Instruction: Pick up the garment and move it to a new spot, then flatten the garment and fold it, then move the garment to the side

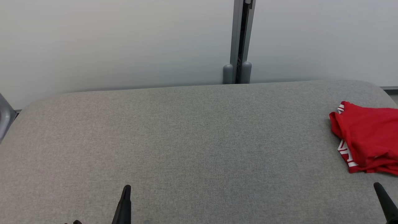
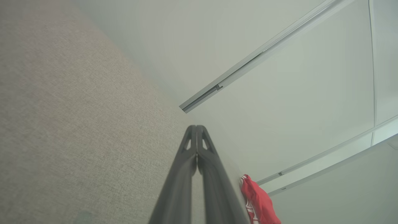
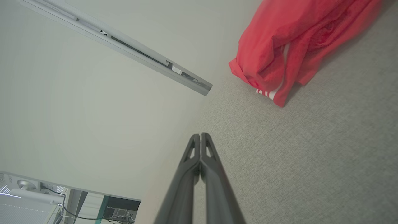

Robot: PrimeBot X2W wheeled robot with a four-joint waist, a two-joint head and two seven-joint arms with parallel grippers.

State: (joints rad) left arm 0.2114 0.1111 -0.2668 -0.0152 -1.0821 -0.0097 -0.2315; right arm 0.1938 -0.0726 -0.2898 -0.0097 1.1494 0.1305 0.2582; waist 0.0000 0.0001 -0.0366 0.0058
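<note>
One garment (image 1: 368, 140): red, thin soft cloth, white striped trim along its edges. It lies crumpled in loose folds at 3 o'clock in the head view, on the tabletop's far right end and partly cut off by the frame edge.

One tabletop (image 1: 186, 133): grey woven fabric with a fine, even weave, flat, with rounded corners.

Two grippers, each with two long dark tapered fingers. We note the left gripper (image 1: 127, 187) at 7 o'clock and the right gripper (image 1: 377, 185) at 5 o'clock, tips pointing up the head view. In the left wrist view the fingers (image 2: 183, 168) are pressed together tip to tip, clenched on nothing. The right wrist view shows the same: fingers (image 3: 186, 174) clamped shut and empty, the garment at 1 o'clock from their tips, well apart.

One grey metal post (image 1: 238, 40) stands at 12 o'clock behind the table, between two smooth pale wall panels, with two rounded caps (image 1: 228, 74) at its foot.
</note>
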